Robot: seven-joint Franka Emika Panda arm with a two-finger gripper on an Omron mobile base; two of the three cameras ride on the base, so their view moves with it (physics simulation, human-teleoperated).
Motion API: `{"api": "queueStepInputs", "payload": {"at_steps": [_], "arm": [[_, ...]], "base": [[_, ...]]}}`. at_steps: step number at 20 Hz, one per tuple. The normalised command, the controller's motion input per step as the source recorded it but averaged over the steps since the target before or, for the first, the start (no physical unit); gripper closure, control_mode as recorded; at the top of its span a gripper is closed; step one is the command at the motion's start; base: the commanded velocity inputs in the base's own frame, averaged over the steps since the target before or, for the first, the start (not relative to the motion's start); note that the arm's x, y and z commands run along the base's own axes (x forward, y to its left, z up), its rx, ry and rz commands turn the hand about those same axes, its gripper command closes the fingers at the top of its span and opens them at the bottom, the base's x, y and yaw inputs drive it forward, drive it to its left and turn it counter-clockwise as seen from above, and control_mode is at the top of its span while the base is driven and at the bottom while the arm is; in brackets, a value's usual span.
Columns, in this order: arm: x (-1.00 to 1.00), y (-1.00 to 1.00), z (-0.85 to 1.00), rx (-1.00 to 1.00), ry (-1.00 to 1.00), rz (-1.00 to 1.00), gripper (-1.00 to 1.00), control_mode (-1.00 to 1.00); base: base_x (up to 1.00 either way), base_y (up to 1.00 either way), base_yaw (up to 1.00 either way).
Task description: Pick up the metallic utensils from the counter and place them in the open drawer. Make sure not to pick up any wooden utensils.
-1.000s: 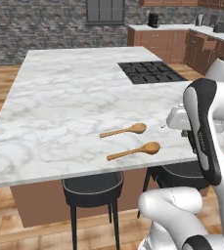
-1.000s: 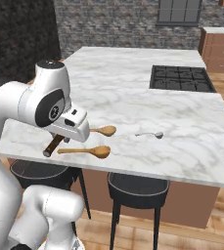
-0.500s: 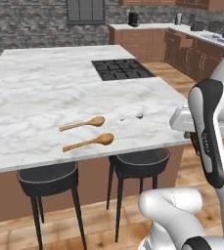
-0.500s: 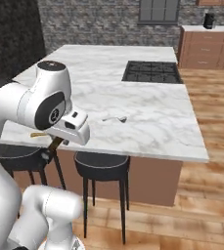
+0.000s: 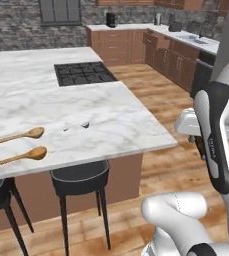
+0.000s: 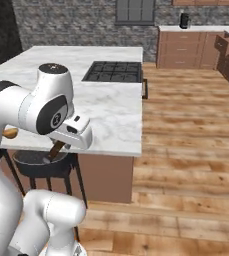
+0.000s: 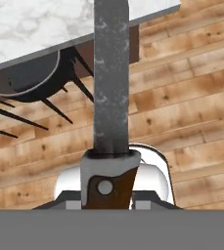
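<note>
Both base views have changed because the base has driven: the counter [image 5: 111,115] now sits more to the left, and more of the floor [image 5: 166,100] and the far cabinets can be seen. On the counter, things lie as they did before. The gripper [image 7: 106,200] is pinching a knife [image 7: 111,88] by its brown handle, so it is partly closed around it. The grey blade points straight out from the hand, over the floor and toward the counter edge and a black stool [image 7: 30,83]. In the right base view the gripper [image 6: 56,149] is held higher than the counter top, near its edge, in front of a stool. A small silver spoon [image 5: 78,125] lies on the counter, near the two wooden spoons [image 5: 21,135]. The drawer [image 6: 222,45] looks pulled out at the far cabinets. It is well apart from the gripper, ahead and to the right across the floor. I think the base must roll that way before the knife can go in.
</note>
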Motion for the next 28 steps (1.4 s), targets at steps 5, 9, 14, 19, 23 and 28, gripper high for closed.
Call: {"api": "queueStepInputs", "payload": {"at_steps": [5, 9, 14, 19, 23, 28], "arm": [[0.0, 0.0, 0.0, 0.0, 0.0, 0.0, 1.0, 1.0], [0.0, 0.0, 0.0, 0.0, 0.0, 0.0, 1.0, 1.0], [0.0, 0.0, 0.0, 0.0, 0.0, 0.0, 1.0, 1.0], [0.0, 0.0, 0.0, 0.0, 0.0, 0.0, 1.0, 1.0], [0.0, 0.0, 0.0, 0.0, 0.0, 0.0, 1.0, 1.0], [0.0, 0.0, 0.0, 0.0, 0.0, 0.0, 1.0, 1.0]], "base": [[0.42, -1.0, -0.12], [0.58, -1.0, -0.1], [0.97, -1.0, -0.02], [1.0, -1.0, 0.02], [1.0, -0.68, 0.1], [1.0, -0.52, 0.21]]}}
